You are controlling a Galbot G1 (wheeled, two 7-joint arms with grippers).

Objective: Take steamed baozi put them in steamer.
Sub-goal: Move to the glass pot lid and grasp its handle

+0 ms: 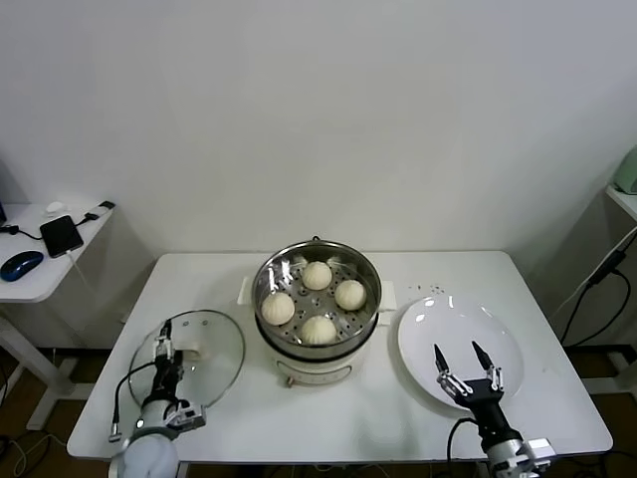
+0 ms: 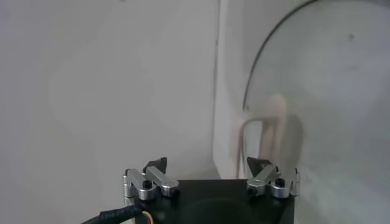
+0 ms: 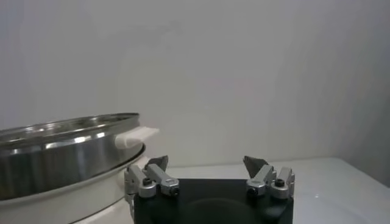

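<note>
The steamer (image 1: 317,261), a shiny steel pot on a cream-white base, stands in the middle of the table. Several cream-white baozi lie on its perforated tray, one of them (image 1: 317,275) at the far side. Its steel rim also shows in the right wrist view (image 3: 61,146). My right gripper (image 1: 456,351) is open and empty over the near part of the white plate (image 1: 438,319); its jaws (image 3: 206,161) stand wide apart. My left gripper (image 1: 164,349) is open and empty over the left part of the glass lid (image 1: 209,349); in the left wrist view (image 2: 207,163) its jaws hold nothing.
The glass lid lies flat on the white table (image 1: 199,284), left of the steamer, and shows in the left wrist view (image 2: 317,91). The plate is empty. A side table (image 1: 40,274) at far left holds a phone (image 1: 62,235) and a mouse (image 1: 20,265). Cables hang at the right (image 1: 597,279).
</note>
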